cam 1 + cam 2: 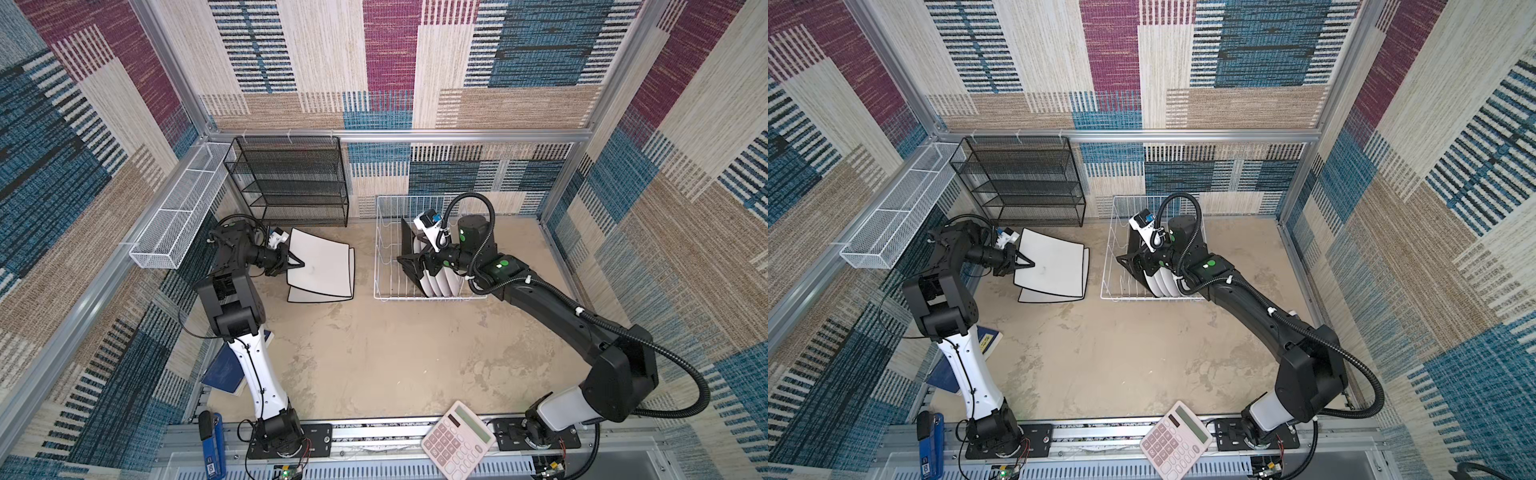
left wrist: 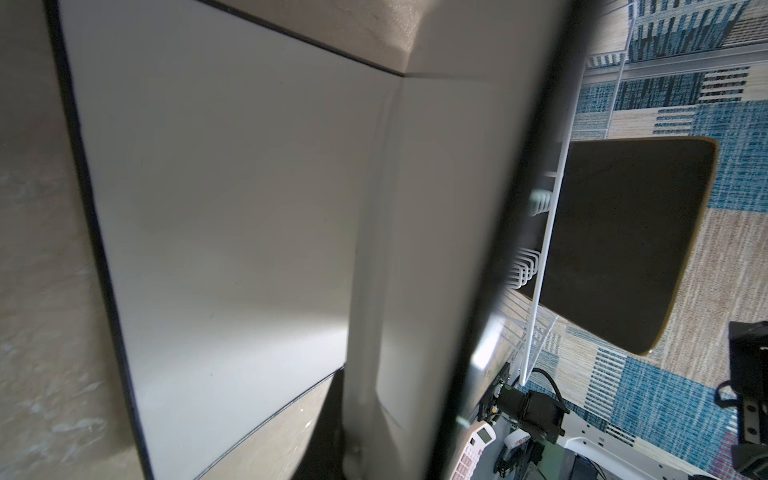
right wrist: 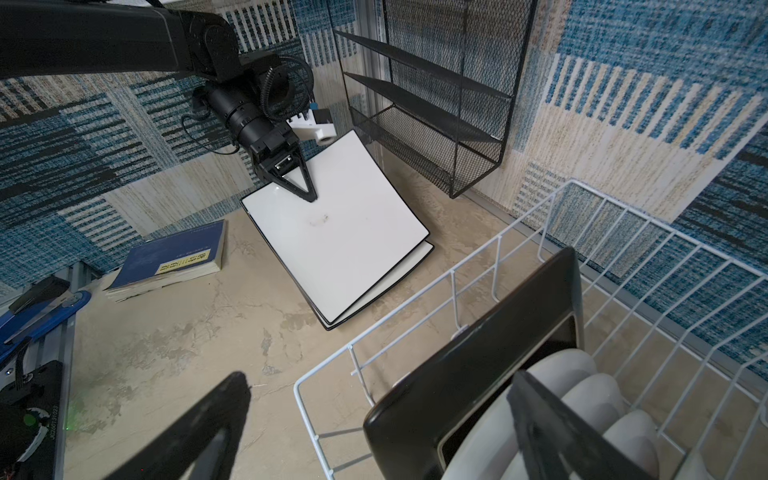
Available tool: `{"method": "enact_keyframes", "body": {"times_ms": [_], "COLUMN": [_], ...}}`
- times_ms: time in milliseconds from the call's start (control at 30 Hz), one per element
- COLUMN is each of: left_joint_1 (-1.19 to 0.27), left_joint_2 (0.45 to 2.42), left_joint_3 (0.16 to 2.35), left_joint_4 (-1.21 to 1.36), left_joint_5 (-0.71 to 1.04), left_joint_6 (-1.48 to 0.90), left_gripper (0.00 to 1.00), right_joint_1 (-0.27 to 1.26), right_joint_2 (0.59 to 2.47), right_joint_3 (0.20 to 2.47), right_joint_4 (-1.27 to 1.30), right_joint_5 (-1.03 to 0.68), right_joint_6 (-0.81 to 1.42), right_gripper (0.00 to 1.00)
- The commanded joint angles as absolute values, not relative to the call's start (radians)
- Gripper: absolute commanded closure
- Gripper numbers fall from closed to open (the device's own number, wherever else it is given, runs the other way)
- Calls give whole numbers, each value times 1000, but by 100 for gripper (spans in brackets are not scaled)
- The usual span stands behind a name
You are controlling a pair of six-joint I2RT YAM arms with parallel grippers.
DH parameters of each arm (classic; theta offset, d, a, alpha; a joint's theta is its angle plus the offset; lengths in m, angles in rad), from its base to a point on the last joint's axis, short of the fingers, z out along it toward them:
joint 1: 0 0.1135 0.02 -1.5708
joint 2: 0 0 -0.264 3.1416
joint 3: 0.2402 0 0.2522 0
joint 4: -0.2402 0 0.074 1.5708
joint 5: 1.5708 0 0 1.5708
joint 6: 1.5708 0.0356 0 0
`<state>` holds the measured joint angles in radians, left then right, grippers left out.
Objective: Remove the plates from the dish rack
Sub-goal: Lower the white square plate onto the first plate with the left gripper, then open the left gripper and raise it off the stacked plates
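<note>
Two large white plates with dark edges are left of the dish rack (image 1: 381, 249) (image 1: 1105, 266). The lower one (image 1: 316, 296) (image 2: 228, 208) lies flat on the table. The upper one (image 1: 324, 266) (image 1: 1057, 268) (image 3: 353, 237) sits askew over it. My left gripper (image 1: 300, 264) (image 1: 1030, 264) (image 3: 311, 196) is shut on the upper plate's left edge. In the rack, a black square plate (image 1: 406, 239) (image 3: 478, 365) stands upright beside several round white plates (image 1: 440, 286) (image 3: 582, 399). My right gripper (image 1: 417, 266) (image 3: 374, 432) is open, its fingers either side of the black plate.
A black mesh shelf (image 1: 291, 183) stands at the back left, with a long white mesh basket (image 1: 178, 216) on the left wall. A blue book (image 1: 224, 370) lies by the left arm. A pink calculator (image 1: 457, 440) sits on the front rail.
</note>
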<state>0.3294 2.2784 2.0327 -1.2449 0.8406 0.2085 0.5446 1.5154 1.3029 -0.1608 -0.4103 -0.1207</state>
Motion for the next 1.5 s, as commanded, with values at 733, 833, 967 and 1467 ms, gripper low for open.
{"method": "enact_keyframes", "body": {"times_ms": [733,833,967,1467], "left_joint_1": [388,390,393,393], "left_joint_2": [2393,2402,2421,2418], "left_joint_3": [2081,2085,2107,2137], "left_joint_4": [-1288,-1287,-1287,-1288], "left_joint_5": [872,856,830,745], "left_joint_6": [266,262,238,181], "left_gripper": [73,71,67,55], "right_joint_1": [560,561,563,565], "right_joint_2": [1559,1565,1563,1564], "right_joint_3": [1365,1372,1371,1374], "right_joint_4": [-157,-164,-166,-166], "right_joint_5": [-404,-402,-397,-393], "right_joint_6": [-95,-98,-98,-101], "right_gripper": [1,1,1,1]}}
